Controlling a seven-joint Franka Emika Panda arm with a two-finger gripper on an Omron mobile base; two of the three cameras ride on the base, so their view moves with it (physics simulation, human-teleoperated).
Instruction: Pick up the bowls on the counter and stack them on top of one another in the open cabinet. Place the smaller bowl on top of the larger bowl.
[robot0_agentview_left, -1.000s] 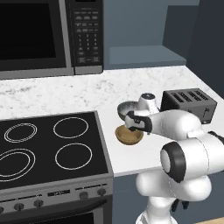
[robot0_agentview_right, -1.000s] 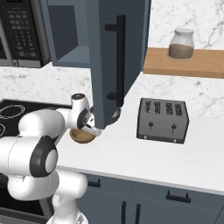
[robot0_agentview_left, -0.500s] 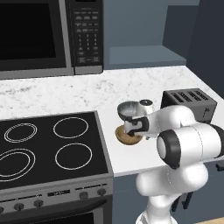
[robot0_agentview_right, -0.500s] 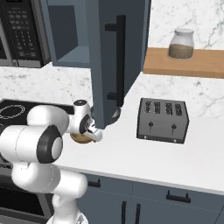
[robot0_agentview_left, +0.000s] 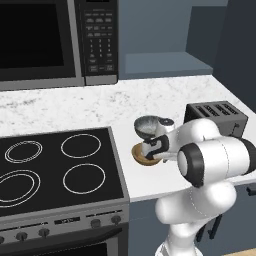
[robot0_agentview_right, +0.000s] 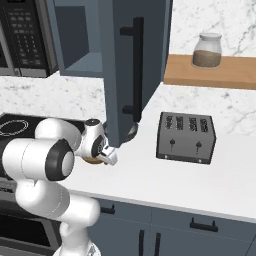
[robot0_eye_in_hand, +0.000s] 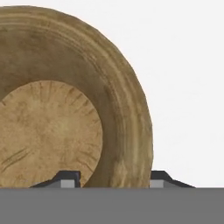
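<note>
The smaller bowl (robot0_eye_in_hand: 65, 109), tan-brown wood, sits on the white counter (robot0_agentview_left: 75, 107) beside the stove, also seen as the wooden bowl (robot0_agentview_left: 140, 155). My gripper (robot0_eye_in_hand: 114, 178) is down on its near rim, one fingertip (robot0_eye_in_hand: 70, 178) inside and the other outside. The jaws are partly closed around the rim wall, and contact is hidden. Just behind it stands the larger bowl (robot0_agentview_left: 146, 126), dark grey-blue. In the left base view the gripper (robot0_agentview_left: 151, 149) is over the wooden bowl, in front of the larger one. The open cabinet (robot0_agentview_left: 160, 62) is up behind, its shelf floor bare.
A black toaster (robot0_agentview_left: 215, 115) stands to the right of the bowls. The black stovetop (robot0_agentview_left: 50, 165) lies to their left, with the microwave (robot0_agentview_left: 50, 40) above it. The open cabinet door (robot0_agentview_right: 132, 65) hangs over the counter near the hand. A jar (robot0_agentview_right: 206, 51) sits on a wooden shelf.
The hand has sunk onto the wooden bowl's rim and its jaws have drawn closer together. The elbow has swung forward. Neither bowl has moved.
</note>
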